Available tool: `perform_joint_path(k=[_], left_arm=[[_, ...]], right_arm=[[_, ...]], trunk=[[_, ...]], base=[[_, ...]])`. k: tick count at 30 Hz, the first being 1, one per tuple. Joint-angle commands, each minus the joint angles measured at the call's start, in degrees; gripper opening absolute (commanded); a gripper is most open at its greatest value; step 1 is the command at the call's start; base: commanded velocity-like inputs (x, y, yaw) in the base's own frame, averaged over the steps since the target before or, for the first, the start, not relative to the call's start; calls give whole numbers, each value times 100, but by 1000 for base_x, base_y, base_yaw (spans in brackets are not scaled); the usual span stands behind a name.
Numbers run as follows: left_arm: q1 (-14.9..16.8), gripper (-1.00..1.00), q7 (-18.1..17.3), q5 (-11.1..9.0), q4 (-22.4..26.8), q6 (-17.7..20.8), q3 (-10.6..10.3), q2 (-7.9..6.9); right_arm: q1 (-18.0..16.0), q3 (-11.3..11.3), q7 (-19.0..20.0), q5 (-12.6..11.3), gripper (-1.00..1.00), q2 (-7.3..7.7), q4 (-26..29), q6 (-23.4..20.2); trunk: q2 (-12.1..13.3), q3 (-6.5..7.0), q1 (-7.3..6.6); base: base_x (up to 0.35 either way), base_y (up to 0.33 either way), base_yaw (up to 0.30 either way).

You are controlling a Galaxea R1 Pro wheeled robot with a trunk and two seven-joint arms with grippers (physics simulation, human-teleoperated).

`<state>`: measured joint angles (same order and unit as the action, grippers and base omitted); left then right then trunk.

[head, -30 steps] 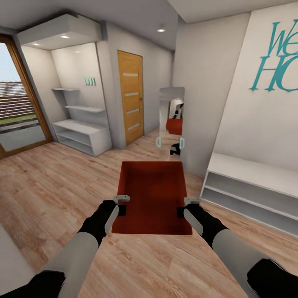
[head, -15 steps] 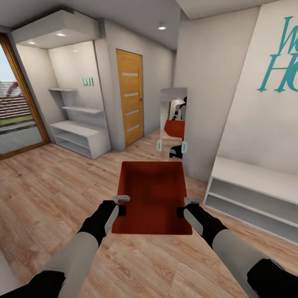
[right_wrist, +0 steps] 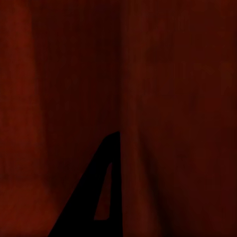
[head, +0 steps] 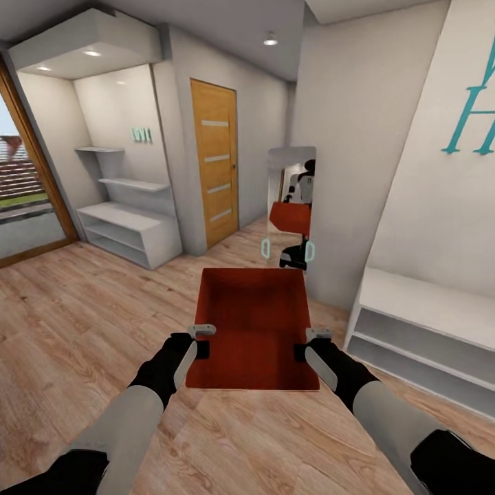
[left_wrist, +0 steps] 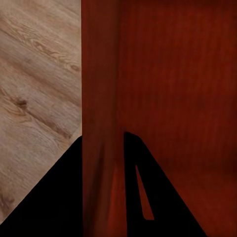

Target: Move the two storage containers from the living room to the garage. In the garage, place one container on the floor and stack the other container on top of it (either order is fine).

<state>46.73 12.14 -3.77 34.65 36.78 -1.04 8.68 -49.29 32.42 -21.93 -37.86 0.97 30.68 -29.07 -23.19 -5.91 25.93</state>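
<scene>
1. Since the earlier frames the camera has moved forward: the mirror [head: 291,206] and white bench [head: 426,330] sit further right, while the storage container [head: 253,328] stays between the claws.
2. Left claw [head: 200,339] pinches its left wall, right claw [head: 309,342] its right wall.
3. Lidless, the container holds nothing.
4. Its long axis runs straight ahead from the claws, above the wood-plank floor [head: 75,316].

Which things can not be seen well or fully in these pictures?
- Teal wall lettering: cut off by the head view's right edge.
- Storage container: its underside is hidden by its own walls.
- Right claw: in the right wrist view, the red wall hides one finger.
- Small teal sign: too small to read.
</scene>
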Motion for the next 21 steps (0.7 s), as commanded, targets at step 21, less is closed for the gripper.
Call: perform_joint_path(k=[21], left_arm=[[3, -100, 105, 210, 7, 58, 25, -7]], right_arm=[[-11, -134, -295, 217, -100, 281, 17, 499]], trunk=[[-13, -12, 7]], base=[[70, 0, 110]])
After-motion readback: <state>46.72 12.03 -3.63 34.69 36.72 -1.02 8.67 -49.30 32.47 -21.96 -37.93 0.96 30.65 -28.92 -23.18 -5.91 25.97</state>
